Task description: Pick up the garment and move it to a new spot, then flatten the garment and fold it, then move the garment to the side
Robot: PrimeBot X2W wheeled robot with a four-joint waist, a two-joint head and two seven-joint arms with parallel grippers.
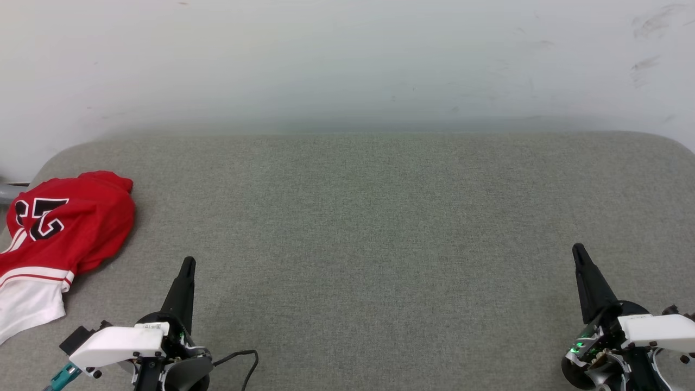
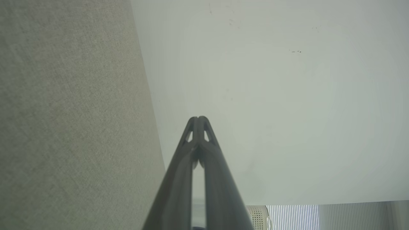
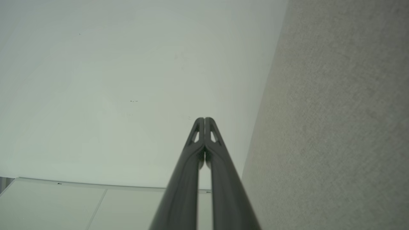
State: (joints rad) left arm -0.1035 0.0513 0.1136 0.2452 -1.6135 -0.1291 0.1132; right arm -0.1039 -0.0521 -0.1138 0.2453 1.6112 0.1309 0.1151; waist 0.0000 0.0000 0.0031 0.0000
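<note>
Head view: shirt [image 1: 70,228] bunched far left on counter [image 1: 347,217]; left pincer [image 1: 188,263] closed, empty (right pincer [image 1: 577,250] likewise); open, then grab red fold.

Grey fabric surface [image 1: 380,244] against a scuffed white wall [image 1: 347,65]

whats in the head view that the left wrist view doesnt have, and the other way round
Head view's own: the red garment, bunched at the left edge of the grey surface with black numbers facing up, and the right pincer at lower right.
Left wrist view's own: a white perforated object and a ribbed panel along the bottom edge, plus a close look at the left pincer, its tips pressed together.
Shared: the left pincer, the grey surface and the pale wall.
</note>
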